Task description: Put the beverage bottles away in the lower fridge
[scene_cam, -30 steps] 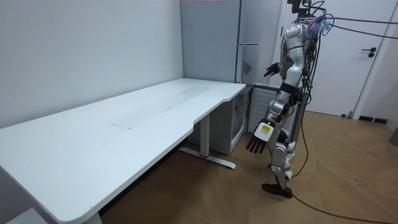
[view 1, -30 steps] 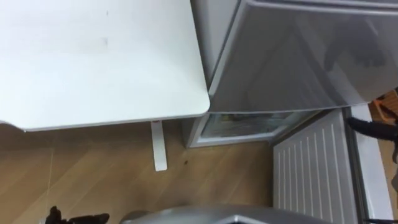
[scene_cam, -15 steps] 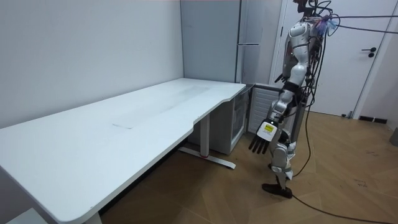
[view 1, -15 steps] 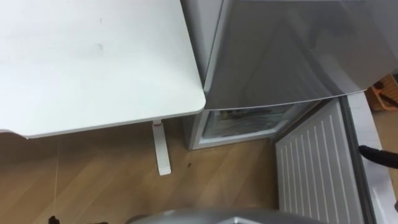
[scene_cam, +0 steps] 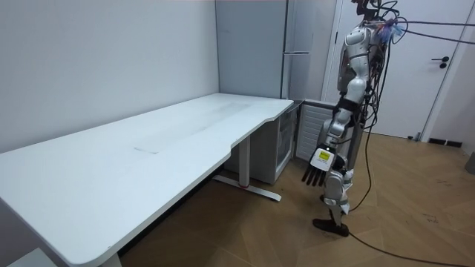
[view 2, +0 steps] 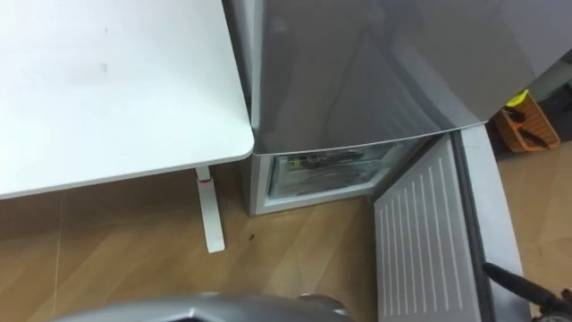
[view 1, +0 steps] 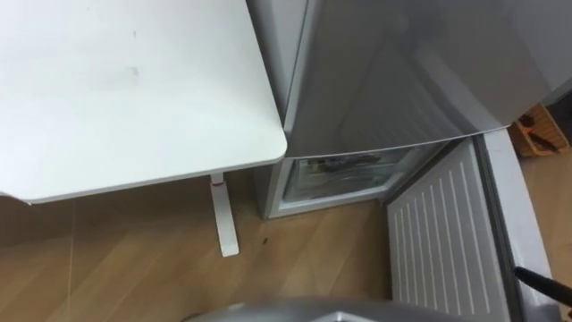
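The robot stands on the wooden floor [scene_cam: 415,215] by the white desk [view 1: 134,89] and the grey fridge [view 1: 402,72], facing the fridge. The lower fridge compartment [view 1: 344,174] is open, its ribbed white door [view 1: 442,241] swung out toward the robot's right. On 1 shelf inside lie small dark items; I cannot tell whether they are drinks. The left hand [scene_cam: 315,167] hangs at the robot's side, fingers straight and pointing down, with nothing in it. The right hand [view 1: 541,283] shows as a dark sliver just past the door's outer edge; I cannot tell how it is set.
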